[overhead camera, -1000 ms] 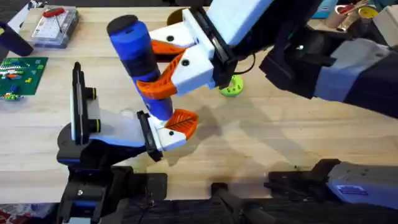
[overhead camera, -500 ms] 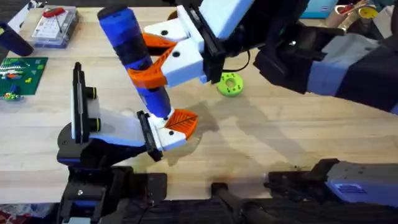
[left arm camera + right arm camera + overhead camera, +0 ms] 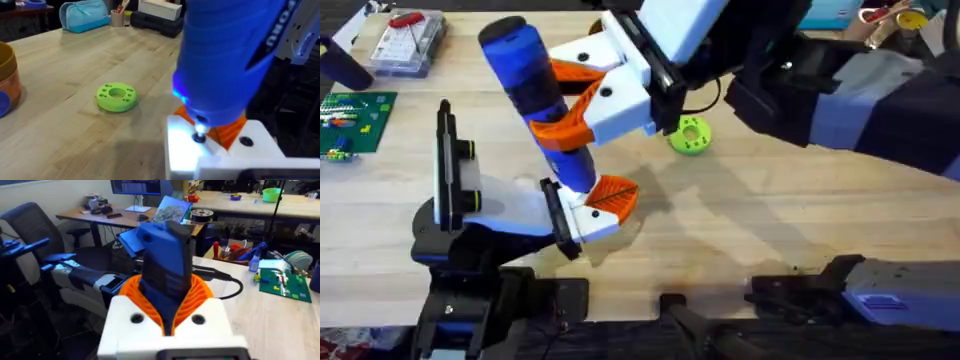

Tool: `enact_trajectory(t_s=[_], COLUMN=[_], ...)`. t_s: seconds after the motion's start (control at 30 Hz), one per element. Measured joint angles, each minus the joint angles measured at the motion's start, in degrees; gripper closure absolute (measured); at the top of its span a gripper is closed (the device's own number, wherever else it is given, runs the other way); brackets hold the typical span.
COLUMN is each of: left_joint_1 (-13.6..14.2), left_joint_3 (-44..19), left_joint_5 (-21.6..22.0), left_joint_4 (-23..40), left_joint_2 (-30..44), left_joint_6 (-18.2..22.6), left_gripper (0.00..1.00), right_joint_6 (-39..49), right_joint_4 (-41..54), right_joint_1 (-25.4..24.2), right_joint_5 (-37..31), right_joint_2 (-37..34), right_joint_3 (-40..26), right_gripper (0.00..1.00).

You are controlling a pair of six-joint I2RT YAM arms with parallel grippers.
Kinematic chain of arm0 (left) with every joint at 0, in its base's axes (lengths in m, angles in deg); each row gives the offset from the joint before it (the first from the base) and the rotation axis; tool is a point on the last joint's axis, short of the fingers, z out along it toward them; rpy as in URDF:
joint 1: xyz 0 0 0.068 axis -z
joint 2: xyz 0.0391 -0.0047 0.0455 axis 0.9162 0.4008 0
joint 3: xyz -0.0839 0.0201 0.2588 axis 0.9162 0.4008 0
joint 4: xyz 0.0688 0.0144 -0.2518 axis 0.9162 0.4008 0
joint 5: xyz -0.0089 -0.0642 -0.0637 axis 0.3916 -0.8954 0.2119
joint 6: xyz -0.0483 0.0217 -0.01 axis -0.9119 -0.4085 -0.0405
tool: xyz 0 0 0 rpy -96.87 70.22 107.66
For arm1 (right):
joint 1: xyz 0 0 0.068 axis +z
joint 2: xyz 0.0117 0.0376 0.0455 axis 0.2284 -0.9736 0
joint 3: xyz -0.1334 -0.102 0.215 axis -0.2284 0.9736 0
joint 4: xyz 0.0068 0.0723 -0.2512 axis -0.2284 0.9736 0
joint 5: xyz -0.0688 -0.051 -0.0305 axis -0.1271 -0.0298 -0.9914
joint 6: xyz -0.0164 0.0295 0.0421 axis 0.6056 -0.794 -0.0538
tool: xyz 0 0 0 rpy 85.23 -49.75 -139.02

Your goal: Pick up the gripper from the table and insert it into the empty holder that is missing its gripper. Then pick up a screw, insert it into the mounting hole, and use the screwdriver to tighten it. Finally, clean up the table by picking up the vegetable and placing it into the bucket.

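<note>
My right gripper (image 3: 588,105) reaches across the table (image 3: 750,230) and is shut on the thick blue screwdriver (image 3: 535,95), which leans with its cap up and to the left. In the right wrist view the screwdriver (image 3: 165,272) sits between the orange pads (image 3: 197,297). Its metal bit (image 3: 200,134) points down onto the white body of my left gripper (image 3: 605,205), under a blue glow. The lime-green disc (image 3: 690,135) lies flat just right of the right gripper, with small holes around its central opening (image 3: 116,92). The orange-brown bucket (image 3: 7,75) stands beyond it. The vegetable and screw are out of view.
A clear plastic box with a red-handled tool (image 3: 405,40) and a green circuit board (image 3: 355,115) sit at the far left. Cups and clutter (image 3: 880,25) stand at the back right. A blue pouch (image 3: 85,14) and black case (image 3: 157,22) line the far edge.
The right gripper carried the screwdriver leftward, uncovering the green disc, then settled with the bit over my left gripper. The left arm has not moved.
</note>
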Motion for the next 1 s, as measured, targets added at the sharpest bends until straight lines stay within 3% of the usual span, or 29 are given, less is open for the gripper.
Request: enact_trajectory(t_s=[0.33, 0.67, 1.0], left_joint_1=[-0.02, -0.18, -0.07], left_joint_3=[-0.01, -4.20, -6.22], left_joint_5=[0.56, 4.19, 5.12], left_joint_4=[-0.16, -2.98, -4.56], left_joint_2=[-0.71, -1.03, -1.04], left_joint_6=[0.61, -0.34, -0.34], left_gripper=[0.987, 0.987, 0.987], right_joint_6=[-1.78, -7.50, -10.45], right_joint_4=[2.26, 7.19, 10.80], right_joint_1=[0.00, -1.26, -0.74], right_joint_5=[1.75, 10.31, 15.03], right_joint_2=[-1.76, -6.08, -8.37], right_joint_3=[-4.01, -18.67, -27.91], right_gripper=[0.947, 0.946, 0.946])
